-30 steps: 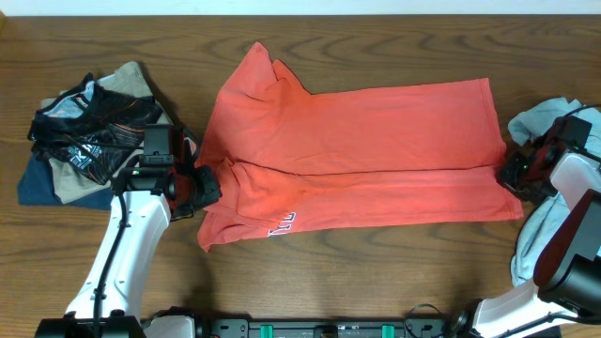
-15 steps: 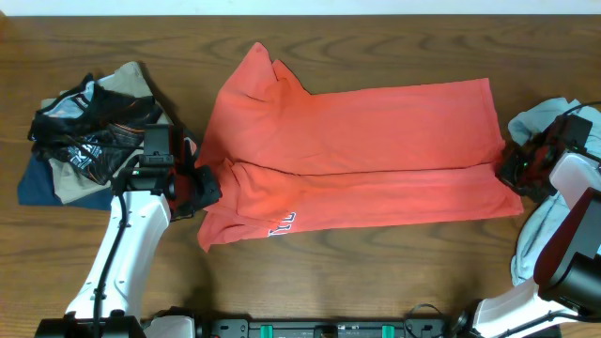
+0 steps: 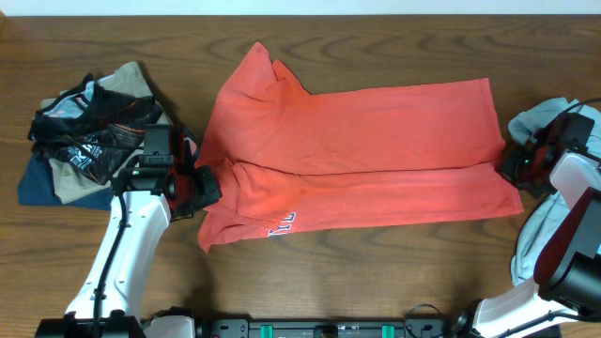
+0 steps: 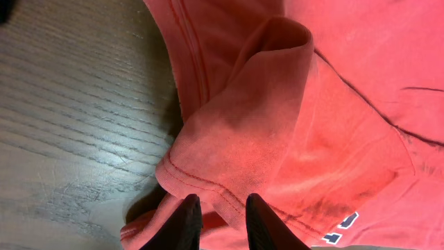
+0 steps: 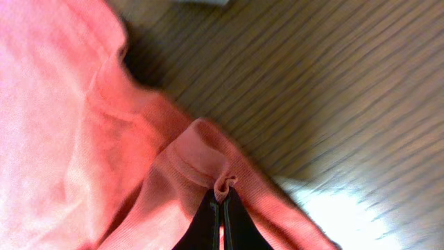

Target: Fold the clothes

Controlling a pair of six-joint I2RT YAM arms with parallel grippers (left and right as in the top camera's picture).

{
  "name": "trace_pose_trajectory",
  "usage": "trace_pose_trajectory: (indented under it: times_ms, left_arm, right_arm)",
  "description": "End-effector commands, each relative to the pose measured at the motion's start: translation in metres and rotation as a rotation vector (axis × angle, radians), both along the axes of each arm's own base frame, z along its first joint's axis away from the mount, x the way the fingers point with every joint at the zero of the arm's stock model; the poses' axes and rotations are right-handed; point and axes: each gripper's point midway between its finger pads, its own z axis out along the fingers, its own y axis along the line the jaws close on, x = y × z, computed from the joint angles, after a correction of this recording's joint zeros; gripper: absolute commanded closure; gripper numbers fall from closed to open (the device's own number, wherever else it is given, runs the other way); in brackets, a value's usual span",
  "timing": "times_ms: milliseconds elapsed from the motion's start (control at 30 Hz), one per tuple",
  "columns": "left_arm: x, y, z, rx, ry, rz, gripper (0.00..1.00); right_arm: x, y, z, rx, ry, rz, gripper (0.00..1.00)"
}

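The coral-red T-shirt (image 3: 357,150) lies spread across the table, its lower edge folded up, with white lettering (image 3: 284,223) showing near the front left. My left gripper (image 3: 205,185) sits at the shirt's left end. In the left wrist view its fingers (image 4: 220,221) are slightly open above the shirt, holding nothing. My right gripper (image 3: 509,171) is at the shirt's right edge. In the right wrist view (image 5: 222,203) it is shut on a small pinch of the hem (image 5: 225,183). A pale grey-blue shirt (image 3: 540,117) lies by the right arm.
A pile of dark, tan and blue garments (image 3: 84,141) sits at the far left of the wooden table (image 3: 376,272). More pale fabric (image 3: 528,246) lies under the right arm near the front right. The arm bases stand along the front edge.
The right gripper's fingers have closed onto the shirt's right hem. The left gripper and the shirt have not visibly moved.
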Motion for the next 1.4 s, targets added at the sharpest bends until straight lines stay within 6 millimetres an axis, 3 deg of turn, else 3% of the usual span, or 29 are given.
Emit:
trace_pose_trajectory:
  times_ms: [0, 67, 200, 300, 400, 467, 567, 633, 767, 900, 1067, 1233, 1367]
  left_arm:
    - [0.003, -0.001, 0.002, -0.002, -0.006, -0.013, 0.76]
    - [0.003, -0.001, 0.002, -0.002, -0.006, -0.013, 0.76]
    - [0.003, -0.001, 0.002, -0.002, -0.006, -0.013, 0.76]
    - [0.003, -0.001, 0.003, -0.002, -0.007, -0.013, 0.76]
    - [0.003, -0.001, 0.003, -0.001, -0.007, -0.013, 0.76]
    - [0.003, -0.001, 0.003, -0.002, -0.007, -0.013, 0.76]
    - [0.003, -0.001, 0.003, -0.002, -0.007, -0.013, 0.76]
    - [0.003, -0.001, 0.003, -0.002, -0.007, -0.013, 0.75]
    - [0.005, -0.001, 0.003, -0.002, -0.015, -0.013, 0.75]
    - [0.016, 0.0, 0.007, -0.001, -0.063, -0.013, 0.75]
    - [0.033, 0.0, 0.014, 0.001, -0.142, -0.013, 0.75]
    - [0.038, -0.003, 0.01, 0.0, -0.146, -0.022, 0.75]
    - [0.033, -0.027, -0.004, -0.044, -0.094, -0.102, 0.75]
  right_arm:
    - [0.015, 0.024, 0.01, 0.166, -0.086, 0.049, 0.99]
    - [0.024, 0.028, 0.021, 0.234, -0.143, 0.042, 0.99]
    - [0.042, 0.012, 0.041, 0.286, -0.222, -0.061, 0.99]
    - [0.059, -0.003, 0.052, 0.248, -0.308, -0.082, 0.97]
    - [0.062, -0.017, 0.051, 0.176, -0.313, -0.104, 0.93]
    - [0.056, -0.02, 0.046, 0.153, -0.282, -0.119, 0.92]
    - [0.044, -0.017, 0.038, 0.158, -0.221, -0.128, 0.77]
    - [0.037, -0.013, 0.034, 0.164, -0.186, -0.103, 0.76]
    - [0.01, -0.004, 0.021, 0.172, -0.059, -0.09, 0.8]
    - [-0.014, -0.011, 0.011, 0.099, 0.055, -0.093, 0.92]
    - [-0.023, -0.01, 0.003, 0.061, 0.083, -0.005, 0.96]
    - [-0.035, -0.001, -0.009, 0.077, 0.108, 0.011, 0.97]
    - [-0.044, 0.008, -0.018, 0.086, 0.13, 0.031, 0.98]
